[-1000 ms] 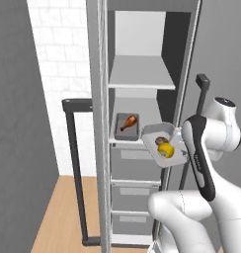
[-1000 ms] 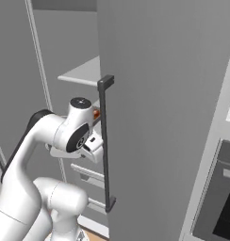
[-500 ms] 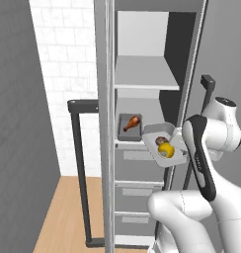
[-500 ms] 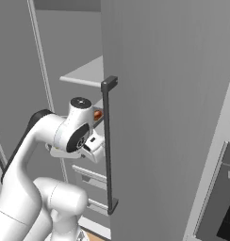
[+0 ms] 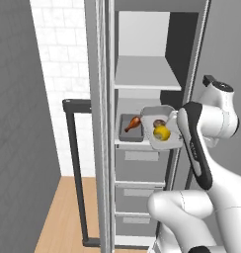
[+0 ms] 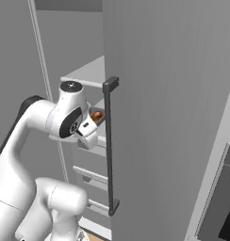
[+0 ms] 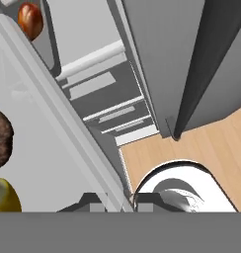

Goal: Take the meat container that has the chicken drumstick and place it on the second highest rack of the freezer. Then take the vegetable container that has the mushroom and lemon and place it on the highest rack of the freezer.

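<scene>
freezer door: the freezer (image 5: 142,74) stands open; its door edge (image 5: 100,123) with a long dark bar handle (image 5: 75,168) sits left of the opening in the left base view.
right base view: a tall grey panel (image 6: 164,94) with a dark vertical handle (image 6: 110,146) stands in front of most of the interior.
drawers: grey drawers (image 5: 140,165) fill the cabinet below the shelves.
floor: wooden floor (image 5: 63,217) lies at the foot of the freezer.
highest rack: the highest rack (image 5: 147,74) is a pale board, bare on top.
second rack: the meat container (image 5: 132,128) rests on the shelf below it, with the chicken drumstick (image 5: 133,123) inside.
vegetable container: the pale tray (image 5: 162,127) is held in the air at the shelf's front edge, just right of the meat container, with the lemon (image 5: 161,132) and the mushroom (image 5: 159,122) inside, touching.
end effector: the end effector (image 7: 117,200) is clamped on the vegetable container's rim.
hand view: the mushroom and lemon lie at the left edge, and the drumstick is at the top left.
</scene>
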Motion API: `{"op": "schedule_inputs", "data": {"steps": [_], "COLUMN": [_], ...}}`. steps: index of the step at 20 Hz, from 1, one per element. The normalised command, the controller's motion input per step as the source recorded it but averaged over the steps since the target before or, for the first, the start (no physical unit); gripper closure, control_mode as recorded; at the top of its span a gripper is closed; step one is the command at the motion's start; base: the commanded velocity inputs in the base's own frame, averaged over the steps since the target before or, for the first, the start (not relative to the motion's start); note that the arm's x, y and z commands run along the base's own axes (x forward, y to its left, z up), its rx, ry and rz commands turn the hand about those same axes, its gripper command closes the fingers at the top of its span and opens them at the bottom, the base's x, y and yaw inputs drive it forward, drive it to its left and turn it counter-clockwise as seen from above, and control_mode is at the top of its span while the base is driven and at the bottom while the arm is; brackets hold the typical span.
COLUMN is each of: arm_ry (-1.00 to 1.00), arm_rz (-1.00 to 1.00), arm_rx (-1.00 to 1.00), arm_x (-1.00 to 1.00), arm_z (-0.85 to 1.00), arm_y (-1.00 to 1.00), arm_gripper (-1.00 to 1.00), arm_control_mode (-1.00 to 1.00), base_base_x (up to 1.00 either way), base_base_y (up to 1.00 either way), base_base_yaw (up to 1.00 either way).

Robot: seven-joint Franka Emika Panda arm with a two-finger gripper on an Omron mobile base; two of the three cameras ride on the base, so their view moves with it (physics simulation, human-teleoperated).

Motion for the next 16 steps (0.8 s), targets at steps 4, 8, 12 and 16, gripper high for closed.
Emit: {"op": "schedule_inputs", "data": {"steps": [4, 8, 12, 16], "arm_ry": [-0.08, -0.13, -0.14, -0.07], "arm_rz": [-0.2, -0.17, -0.14, -0.13], "arm_rx": [0.0, 0.0, 0.0, 0.0], "arm_x": [0.18, 0.05, 0.06, 0.29], "arm_z": [0.75, 0.8, 0.67, 0.31], "arm_y": [0.0, 0.0, 0.0, 0.0], "arm_gripper": [1.0, 1.0, 1.0, 1.0], "arm_control_mode": [-1.0, -1.0, -1.0, -1.0], "base_base_x": [0.0, 0.0, 0.0, 0.0], "base_base_y": [0.0, 0.0, 0.0, 0.0], "base_base_yaw": [0.0, 0.0, 0.0, 0.0]}}
